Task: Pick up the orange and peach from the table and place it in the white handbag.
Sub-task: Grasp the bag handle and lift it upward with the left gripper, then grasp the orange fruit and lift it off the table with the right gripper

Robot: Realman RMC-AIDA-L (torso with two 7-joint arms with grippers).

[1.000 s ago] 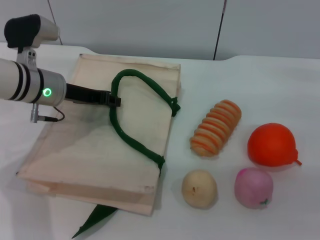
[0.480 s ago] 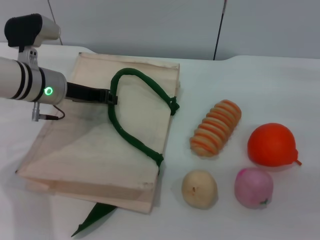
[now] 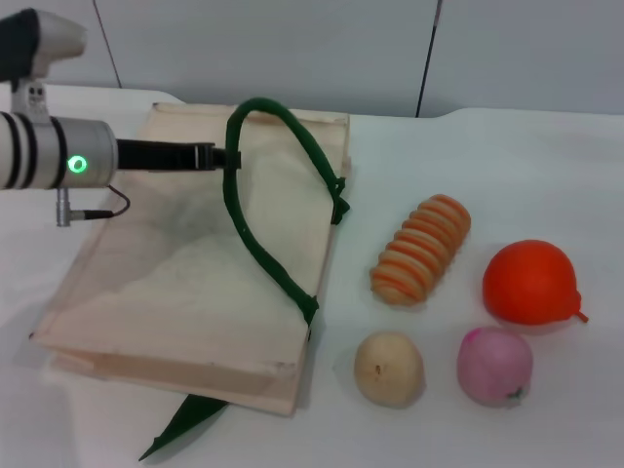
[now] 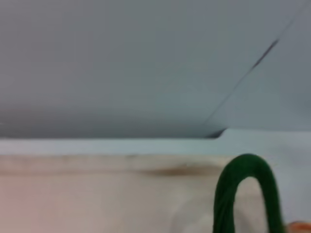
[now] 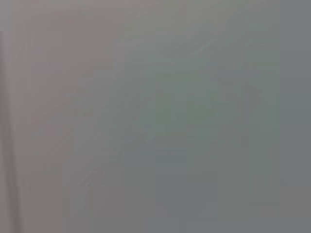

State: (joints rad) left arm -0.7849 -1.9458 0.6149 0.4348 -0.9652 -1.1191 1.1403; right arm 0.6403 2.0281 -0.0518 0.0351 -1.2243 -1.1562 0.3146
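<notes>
Left gripper pinches the bag's green handle, lifted to open it; orange and peach sit on the table, well right; likely next, fetching a fruit; right arm unseen

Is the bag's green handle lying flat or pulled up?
Pulled up. The left gripper holds the green handle, which arches above the white handbag; its ends stay attached to the bag.

The cream handbag lies flat on the left with one green strap raised, while the orange and the pink peach sit close together on the right.
</notes>
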